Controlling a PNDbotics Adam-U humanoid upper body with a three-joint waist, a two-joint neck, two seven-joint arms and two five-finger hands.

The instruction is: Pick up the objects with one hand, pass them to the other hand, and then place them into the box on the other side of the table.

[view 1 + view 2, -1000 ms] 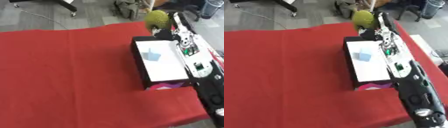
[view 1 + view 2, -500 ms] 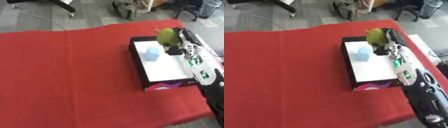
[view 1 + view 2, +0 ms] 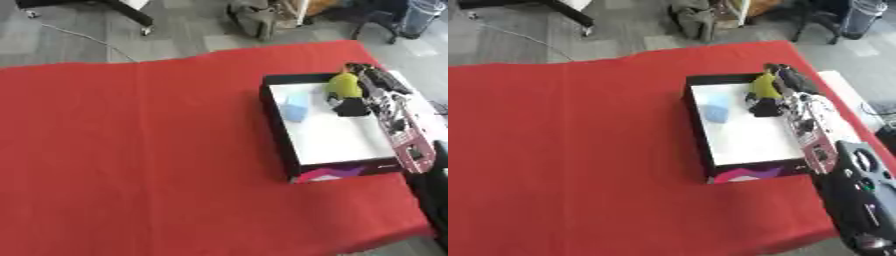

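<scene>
Right hand [image 3: 363, 92] over the box [image 3: 328, 132], fingers curled round a yellow-green object [image 3: 343, 85], apparently above the floor beside a blue block [image 3: 296, 107]. Lower, then release clear of it.

Red tablecloth [image 3: 140, 150], grey carpet floor [image 3: 79, 47], black stand leg [image 3: 122, 12] beyond.
</scene>
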